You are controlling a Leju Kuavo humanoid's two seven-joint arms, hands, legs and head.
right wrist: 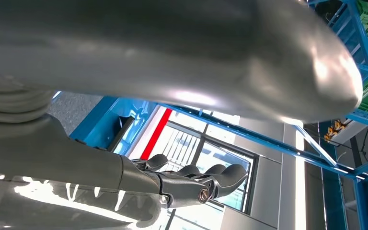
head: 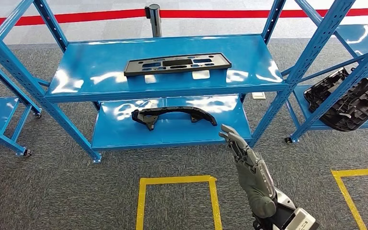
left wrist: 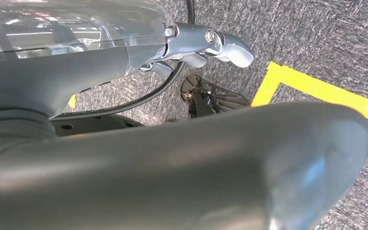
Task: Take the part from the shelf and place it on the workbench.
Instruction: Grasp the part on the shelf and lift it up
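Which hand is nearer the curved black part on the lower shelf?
Right. The right hand is raised just in front of the curved black part; the left hand hangs low over the carpet.

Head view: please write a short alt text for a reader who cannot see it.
The robot's right hand, holding nothing, is raised toward a blue shelf. A flat black panel lies on the upper level and a curved black part on the lower.

Yellow floor square (head: 177,180), red barrier belt (head: 100,16), grey post (head: 154,19), grey carpet (head: 52,191)
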